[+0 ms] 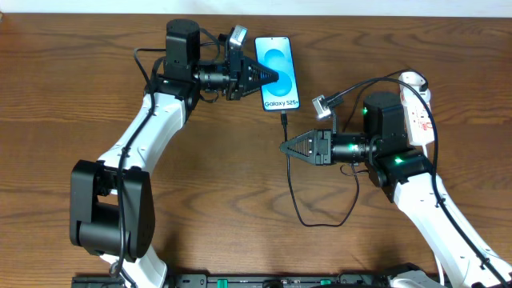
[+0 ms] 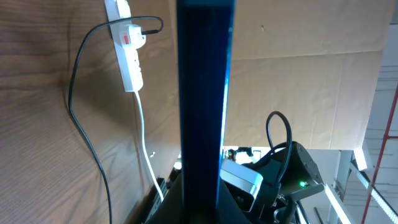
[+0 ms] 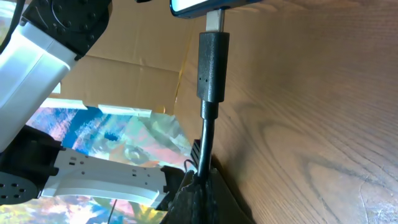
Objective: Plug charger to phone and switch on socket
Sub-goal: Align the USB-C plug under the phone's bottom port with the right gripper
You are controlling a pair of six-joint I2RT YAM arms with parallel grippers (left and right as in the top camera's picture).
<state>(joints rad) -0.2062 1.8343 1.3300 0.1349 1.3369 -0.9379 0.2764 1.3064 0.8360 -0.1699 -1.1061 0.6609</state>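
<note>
Right hand (image 3: 200, 182) tight on the charger (image 3: 212, 65) — plug tip at the phone (image 3: 205, 6)

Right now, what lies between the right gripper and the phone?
The charger plug and a short run of its cable, tip at the phone; right wrist view.

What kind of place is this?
Likely a robot test bench: a left arm and right arm at a wooden table, cardboard sheets behind, with a Galaxy S25+ phone and charger cable.
</note>
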